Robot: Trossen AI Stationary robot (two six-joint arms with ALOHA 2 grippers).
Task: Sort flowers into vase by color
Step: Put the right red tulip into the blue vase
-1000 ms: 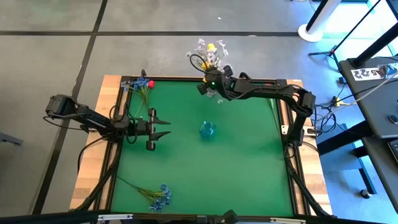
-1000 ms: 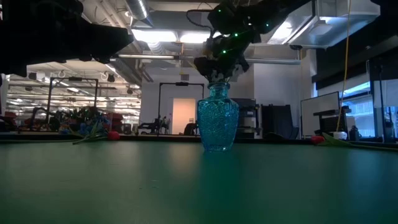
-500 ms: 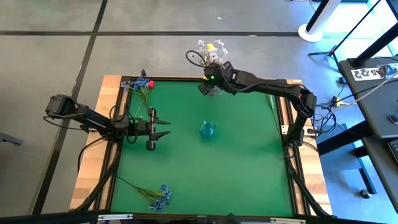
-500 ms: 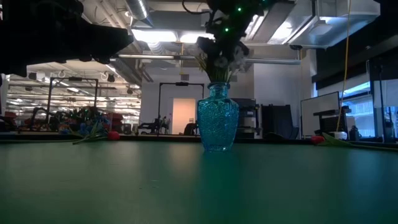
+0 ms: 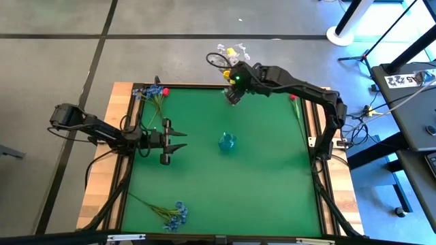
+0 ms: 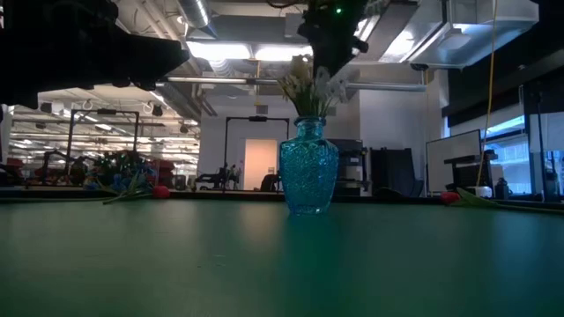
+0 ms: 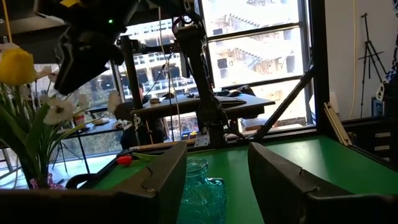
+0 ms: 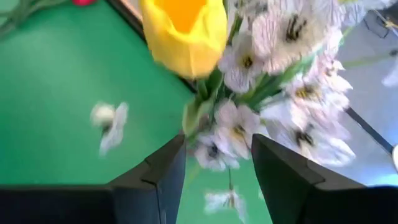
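A bunch of white sprays with yellow buds [image 5: 230,58] stands upright at the table's far edge, also seen in the low view [image 6: 308,84] and the left wrist view [image 7: 37,93]. Its foot is hidden, so I cannot tell what it stands in. My right gripper [image 5: 234,92] hangs open just above the blossoms [image 8: 261,93], pointing down at them, and touches nothing. An empty blue glass vase [image 5: 227,141] stands mid-table. My left gripper [image 5: 180,141] waits open to the vase's left, level, facing the vase [image 7: 200,190].
Blue and red flowers [image 5: 153,94] lie at the far left corner. A blue bunch [image 5: 174,214] lies near the front left. A red flower [image 5: 294,101] lies by the right edge. A dark raised frame [image 5: 204,86] runs round the green mat.
My right gripper has risen from the top of the white and yellow bunch and tipped further downward. The bunch, covered by the gripper a second ago, now stands free below it. The blue vase and my left gripper have kept still.
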